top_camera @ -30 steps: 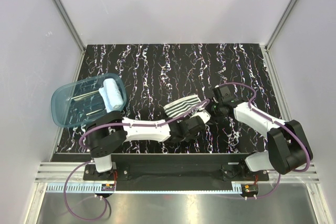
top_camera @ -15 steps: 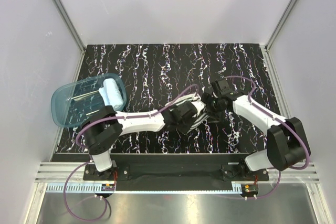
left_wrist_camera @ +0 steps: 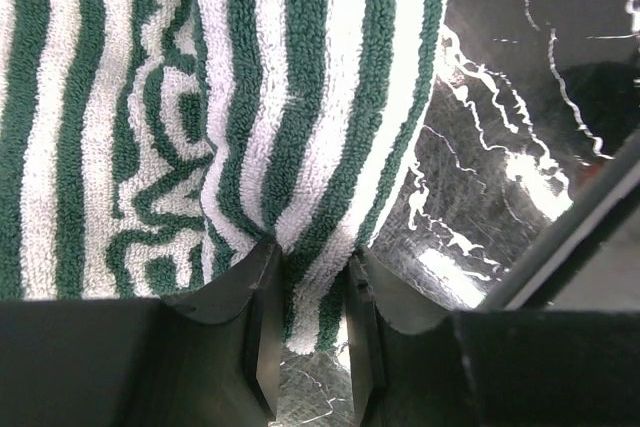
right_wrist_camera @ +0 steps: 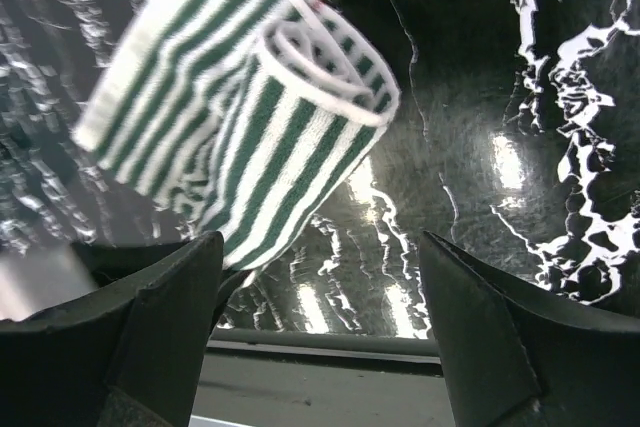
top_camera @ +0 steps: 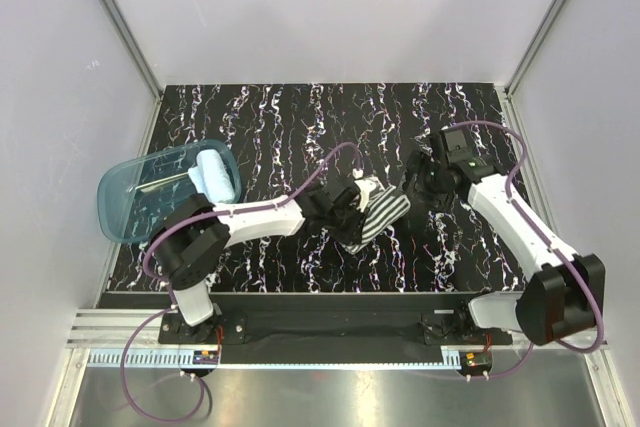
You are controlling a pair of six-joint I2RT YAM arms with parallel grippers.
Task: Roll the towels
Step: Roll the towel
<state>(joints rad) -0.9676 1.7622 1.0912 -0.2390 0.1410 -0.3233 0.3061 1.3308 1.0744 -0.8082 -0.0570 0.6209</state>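
— At mid-table, which item?
— Striped towel [top_camera: 385,212], half rolled, long axis slanting near-left to far-right; my left gripper [top_camera: 338,211] pinches its edge, my right gripper [top_camera: 415,185] spread wide and empty just right of it
— Containers?
— Tub [top_camera: 125,217], far left: light blue towel [top_camera: 212,175] bundled inside

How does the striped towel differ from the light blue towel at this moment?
The green-and-white striped terry towel is pinched in the left end effector; the plain light blue towel lies ungripped in the translucent blue plastic tub. The striped one shows a loose coil with a flap hanging out; the blue one is a compact bundle. One is patterned, the other plain. Both are small soft cloths.
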